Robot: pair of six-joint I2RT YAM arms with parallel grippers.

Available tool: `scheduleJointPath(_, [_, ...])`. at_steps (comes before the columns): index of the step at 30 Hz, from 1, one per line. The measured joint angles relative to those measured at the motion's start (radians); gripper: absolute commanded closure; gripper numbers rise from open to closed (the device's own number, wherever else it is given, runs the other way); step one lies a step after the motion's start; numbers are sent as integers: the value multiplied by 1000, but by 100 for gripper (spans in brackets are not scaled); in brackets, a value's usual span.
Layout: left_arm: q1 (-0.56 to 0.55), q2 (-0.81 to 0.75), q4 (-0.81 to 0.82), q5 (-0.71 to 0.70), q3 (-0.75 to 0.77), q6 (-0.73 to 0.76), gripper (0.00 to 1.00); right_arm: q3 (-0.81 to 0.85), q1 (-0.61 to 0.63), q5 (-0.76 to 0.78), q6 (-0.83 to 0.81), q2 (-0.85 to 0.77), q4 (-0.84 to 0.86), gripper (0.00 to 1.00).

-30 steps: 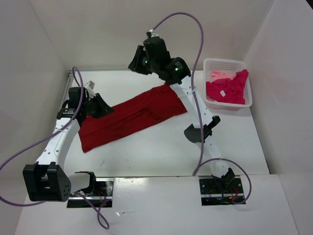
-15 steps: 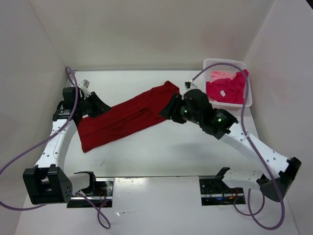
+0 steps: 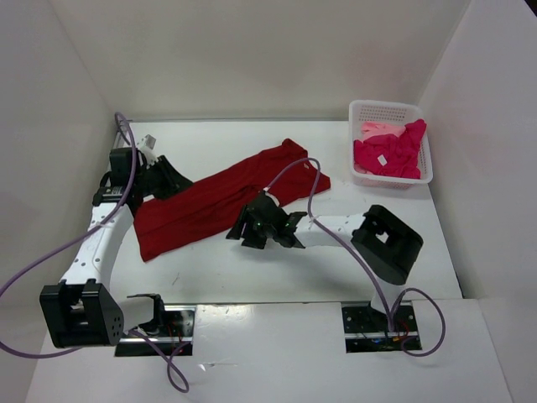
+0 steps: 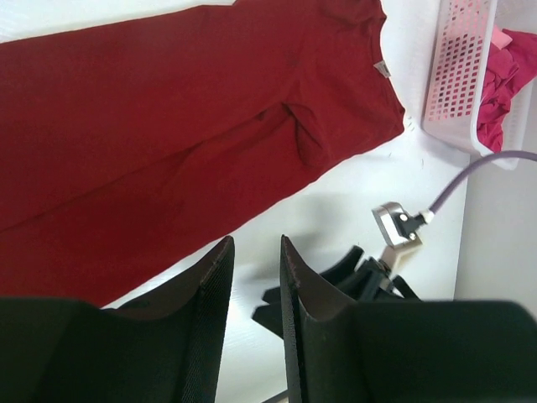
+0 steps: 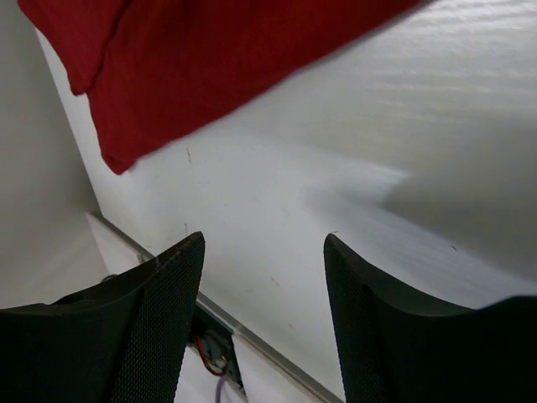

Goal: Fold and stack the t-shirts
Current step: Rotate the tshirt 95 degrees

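Observation:
A dark red t-shirt lies folded lengthwise on the table, running diagonally from near left to far right, with a small fold near its middle. My left gripper hovers over the shirt's left end. Its jaws stand a narrow gap apart and hold nothing, so it is open. My right gripper sits low just in front of the shirt's near edge. It is open wide over bare table. A magenta t-shirt and a pale pink one lie crumpled in the basket.
The white perforated basket stands at the far right by the wall; it also shows in the left wrist view. Walls enclose the table at left, back and right. The right arm's elbow and cable lie right of the shirt.
The right arm has swung from above the shirt's far end down to the table in front of the shirt, and its jaws have opened wide. The left arm has hardly moved.

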Motion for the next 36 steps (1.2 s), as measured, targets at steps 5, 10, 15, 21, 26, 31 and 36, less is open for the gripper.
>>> scheduleJointPath(5, [-12,0,7,0,-33,0,64,53,1,17,52,117,68,41])
scheduleJointPath(10, [-15,0,5,0,-45,0,64,131,1,28,120,214,99,50])
scheduleJointPath(15, [-27,0,5,-5,-45,1,64,194,1,45,183,275,103,68])
scheduleJointPath(21, [-67,18,9,-24,-40,4,64,252,-7,49,243,341,108,89])
scheduleJointPath(26, [-111,84,18,-55,-6,6,63,232,-14,52,238,331,107,97])
scheduleJointPath(31, [-153,167,26,-80,34,12,60,98,-57,49,171,217,82,99])
scheduleJointPath(36, [-198,311,30,-112,141,50,55,-66,-123,44,75,45,21,99])
